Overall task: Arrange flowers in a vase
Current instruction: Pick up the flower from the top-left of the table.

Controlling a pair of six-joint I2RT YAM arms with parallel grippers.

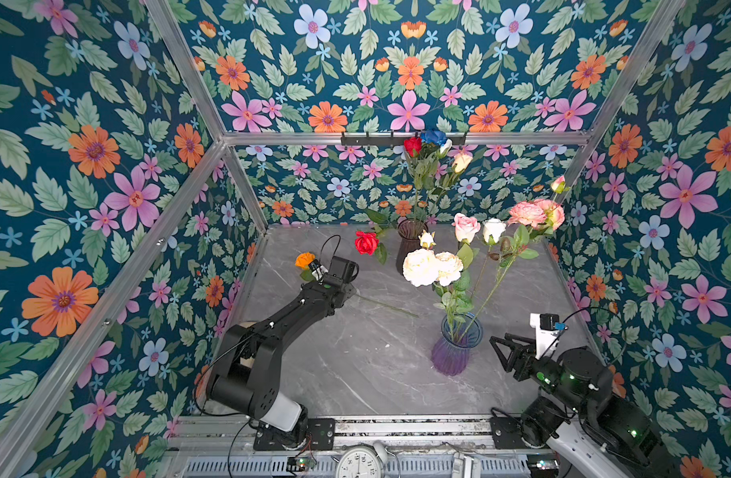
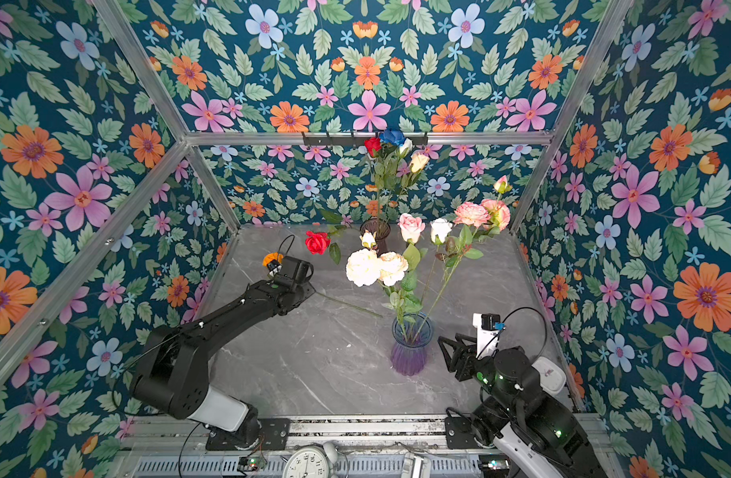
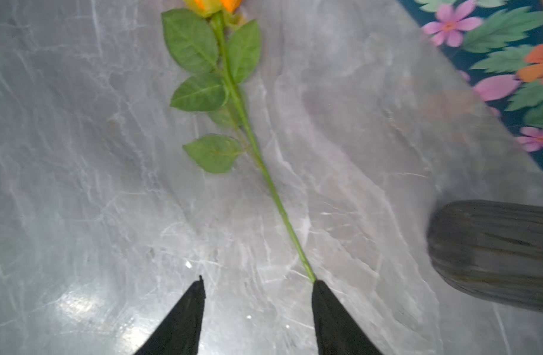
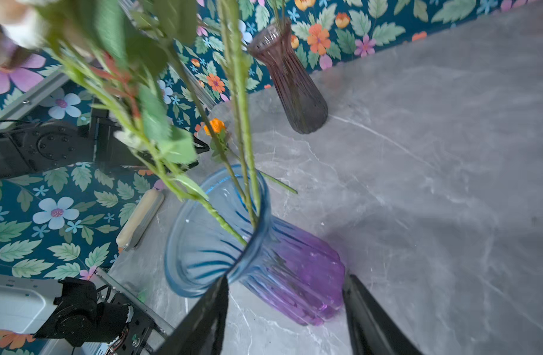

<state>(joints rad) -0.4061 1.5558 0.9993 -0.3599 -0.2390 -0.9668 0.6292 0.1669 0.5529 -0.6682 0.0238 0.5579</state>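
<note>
We see white, pink and peach artificial roses (image 1: 419, 267) standing in the blue-rimmed purple ribbed glass vase (image 1: 451, 356). Beyond that vase, toward the left arm, a long-stemmed orange rose (image 3: 233, 92) lies flat on the grey marble tabletop (image 1: 355, 372). The left gripper (image 3: 258, 279) hangs over its stem, fingers (image 3: 328, 307) spread (neither tip touches the stem). Just beside the vase, the right gripper (image 4: 287, 278) gapes too, holding nothing.
</note>
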